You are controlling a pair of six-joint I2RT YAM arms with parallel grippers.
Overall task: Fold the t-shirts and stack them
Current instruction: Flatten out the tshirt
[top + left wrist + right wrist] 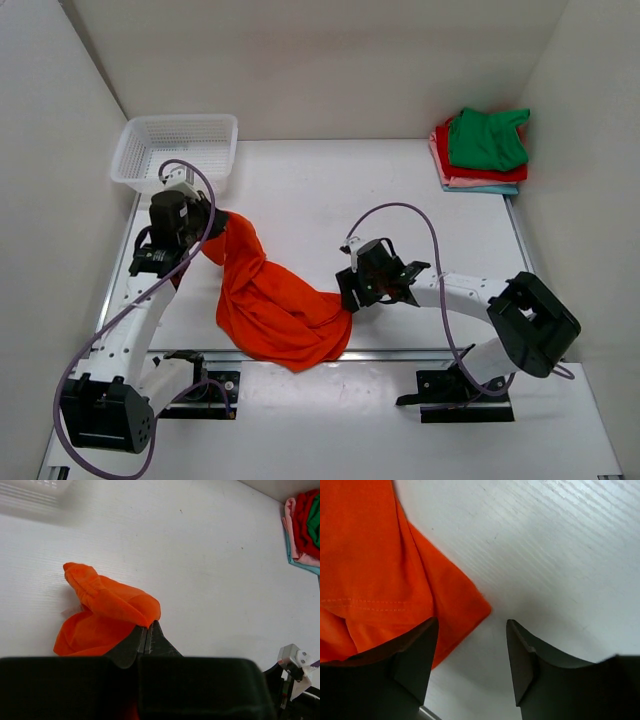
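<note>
Top: bright orange cloth t-shirt (pixel 275 310) crumpled on the white table (pixel 400 190) between arms, one end raised by left gripper (pixel 208 222), right gripper (pixel 343 292) at its other edge, folded green-topped shirt stack (pixel 485 145) far right; I'd grab a true corner and pull it flat before folding. Left wrist: jaws pressed together, pinching an orange fold, which part unclear. Right wrist: jaws spread, empty, hem beside one finger, rest cropped.

Bare desk (pixel 400 200) lay open in the middle and far centre. The orange t-shirt (pixel 270 310) sprawled across the near left, a mesh basket (pixel 218 150) filled the far left corner, folded t-shirts (pixel 485 140) the far right, walls (pixel 50 180) close on both sides.
</note>
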